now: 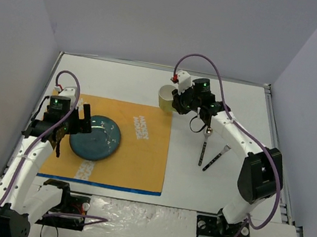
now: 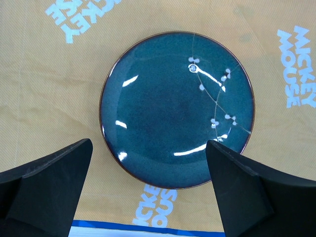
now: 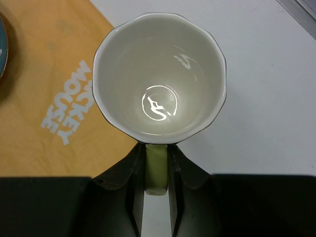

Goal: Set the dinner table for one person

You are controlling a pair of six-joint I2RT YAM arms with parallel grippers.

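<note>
Two robot arms work over a white dinner table that fills the floor of a pale-walled enclosure and carries everything in view. On its left half lies an orange-yellow placemat with white "Mickey Mouse" lettering and a blue strip along the near edge. A round, deep-blue plate sits on the left part of that mat, its glaze marked with a thin white branch and small blossoms, seen clearly from the left wrist camera. The left jaws hover above the plate, spread wide and holding nothing, one black finger showing on each side of the plate's near rim. Across the table, the right jaws are pinched on the pale green handle of a cup, which is held upright with its cream interior facing up at the far right corner of the placemat, partly over the cloth and partly over bare table. Whether the cup rests on the surface or is raised off it cannot be told. To the right of the mat, on bare table, lie two dark-handled pieces of cutlery, side by side and close together, the right-hand one angled.
</note>
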